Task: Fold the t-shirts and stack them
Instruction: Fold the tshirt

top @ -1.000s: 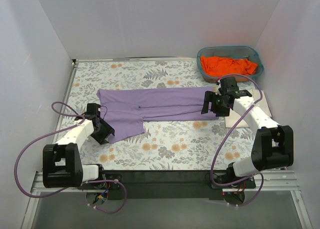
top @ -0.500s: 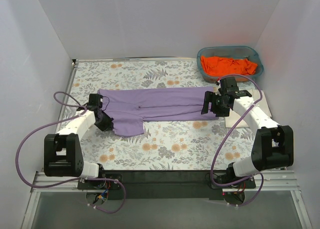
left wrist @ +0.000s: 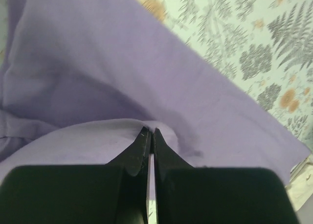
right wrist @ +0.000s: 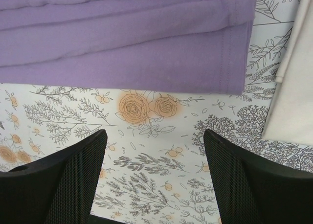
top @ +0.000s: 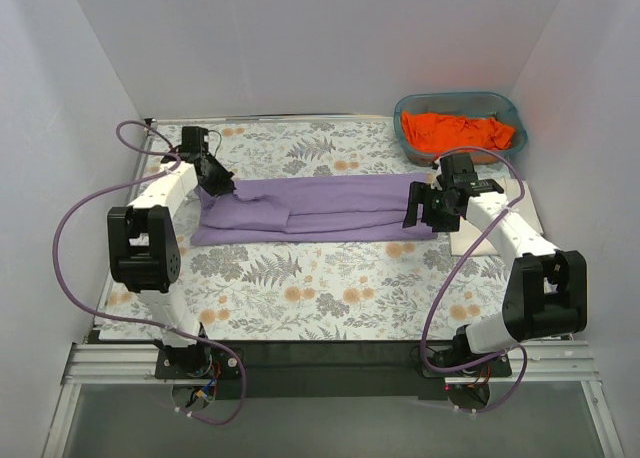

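Note:
The lavender-purple t-shirt [top: 310, 208] lies across the middle of the table as a long folded band. My left gripper [top: 222, 186] is at its far left end, shut on a pinch of its cloth [left wrist: 161, 128]. My right gripper [top: 428, 210] hovers over the shirt's right end, open and empty; its view shows the hem [right wrist: 146, 57] above the fingers [right wrist: 63, 175]. The orange t-shirt [top: 458, 131] lies crumpled in the teal basket [top: 455, 100]. The cream-white folded t-shirt [top: 500, 218] lies under my right arm, its edge at the right of the right wrist view [right wrist: 293, 97].
The floral tablecloth [top: 300, 288] covers the table. White walls close in on the left, back and right. The basket stands at the back right corner. My left arm's purple cable [top: 75, 218] loops along the left edge.
My left gripper has carried the shirt's near-left flap up and back over the body, from the near left to the far left end. The right arm has not moved.

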Controlling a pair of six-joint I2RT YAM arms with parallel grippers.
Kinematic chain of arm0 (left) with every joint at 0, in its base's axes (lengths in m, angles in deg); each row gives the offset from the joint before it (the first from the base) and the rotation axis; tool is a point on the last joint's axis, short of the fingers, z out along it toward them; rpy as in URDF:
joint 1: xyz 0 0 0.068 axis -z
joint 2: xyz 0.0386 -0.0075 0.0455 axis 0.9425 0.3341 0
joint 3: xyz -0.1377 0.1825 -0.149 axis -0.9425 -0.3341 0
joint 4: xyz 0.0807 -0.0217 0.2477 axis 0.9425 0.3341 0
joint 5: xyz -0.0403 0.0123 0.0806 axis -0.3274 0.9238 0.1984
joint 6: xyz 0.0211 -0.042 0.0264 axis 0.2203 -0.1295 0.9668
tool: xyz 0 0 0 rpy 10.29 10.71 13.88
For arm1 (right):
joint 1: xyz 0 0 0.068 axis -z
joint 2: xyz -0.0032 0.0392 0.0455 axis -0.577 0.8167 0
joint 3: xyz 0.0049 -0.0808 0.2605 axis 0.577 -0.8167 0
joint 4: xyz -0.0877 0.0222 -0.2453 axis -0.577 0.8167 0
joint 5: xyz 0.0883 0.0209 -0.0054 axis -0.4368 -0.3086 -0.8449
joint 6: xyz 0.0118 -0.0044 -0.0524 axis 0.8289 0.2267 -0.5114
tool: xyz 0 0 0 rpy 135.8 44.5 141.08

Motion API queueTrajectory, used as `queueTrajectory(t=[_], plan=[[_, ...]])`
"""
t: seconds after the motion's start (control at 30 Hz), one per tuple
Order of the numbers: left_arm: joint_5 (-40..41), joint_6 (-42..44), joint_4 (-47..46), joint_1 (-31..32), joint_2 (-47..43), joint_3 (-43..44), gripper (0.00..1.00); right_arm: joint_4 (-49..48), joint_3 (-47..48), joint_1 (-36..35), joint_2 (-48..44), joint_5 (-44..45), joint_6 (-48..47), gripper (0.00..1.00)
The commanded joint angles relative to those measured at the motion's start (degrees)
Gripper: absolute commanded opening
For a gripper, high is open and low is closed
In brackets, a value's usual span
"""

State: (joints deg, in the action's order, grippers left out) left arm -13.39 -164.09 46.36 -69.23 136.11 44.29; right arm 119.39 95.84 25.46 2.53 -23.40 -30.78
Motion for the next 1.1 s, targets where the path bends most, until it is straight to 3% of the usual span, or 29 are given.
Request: queueTrajectory(t=[0.0,0.3,0.73,0.83,1.07], plan=[[-1.7,2.8,-0.9,0.2,3.5,6.6,0.0,-1.0,2.9,-0.1,0.4,0.0,-0.9,0.72],[-3.4,2.5,-1.8,0.2,10.0,15.3,0.0,-1.0,5.5,-0.1,3.0,1.2,-1.0,0.72],[-4.3,1.1,-5.4,0.4,11.2,16.1,0.0,-4.9,7.8,-0.1,8.3,2.7,-1.8,0.69],[-3.3,0.3,-5.9,0.4,11.2,15.1,0.0,-7.1,8.1,-0.1,10.2,1.9,-1.7,0.66],[-1.6,-1.6,-6.6,0.4,11.4,14.3,0.0,-8.4,9.6,-0.4,14.6,-0.4,-2.2,0.49]])
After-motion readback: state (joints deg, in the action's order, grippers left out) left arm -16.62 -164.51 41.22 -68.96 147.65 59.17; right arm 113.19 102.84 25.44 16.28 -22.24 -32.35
